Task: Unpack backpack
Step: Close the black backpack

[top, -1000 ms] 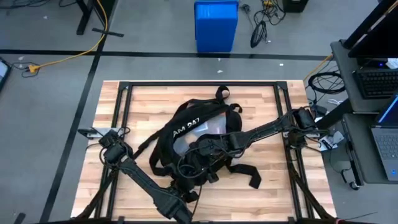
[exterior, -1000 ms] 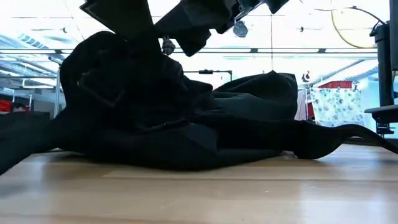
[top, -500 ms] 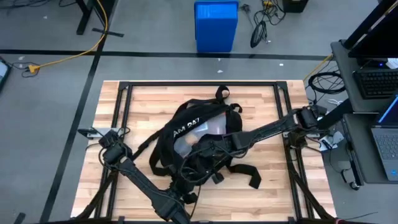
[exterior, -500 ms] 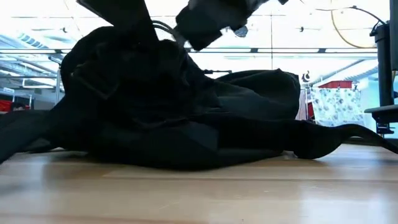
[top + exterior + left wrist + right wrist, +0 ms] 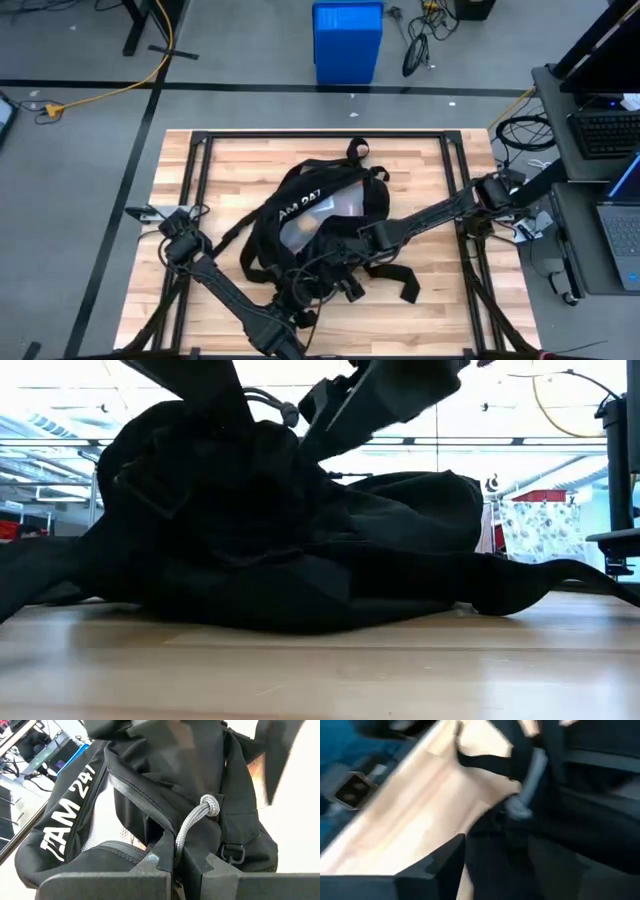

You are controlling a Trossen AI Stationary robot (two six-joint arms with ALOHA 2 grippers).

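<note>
Two dark arms meet over the large black soft fabric backpack with white lettering (image 5: 315, 225), which lies near the middle of the pale butcher-block wooden table (image 5: 420, 165) in the high view; the right gripper (image 5: 300, 300) sits at the bag's near edge, the left gripper (image 5: 335, 240) over its middle, and black straps trail toward the table's right side. Beyond the table that view shows grey floor, a blue plastic bin (image 5: 347, 40), loose cables and a side desk with a laptop (image 5: 625, 225). The low view shows the bag heaped on the wood, one strap (image 5: 560, 582) lying flat to the right, and a bright, glazed room behind. In the left wrist view the left gripper's fingers are clamped together on a grey knotted cord zipper pull (image 5: 197, 817) and the fabric beside it. The right wrist view is smeared with motion; whether the right fingers are apart or together cannot be told. Judged risks: the cord may slip from the pinch, the limp bag may drag across the table rather than open, and a loose strap may snag an arm, since both work close together.
</note>
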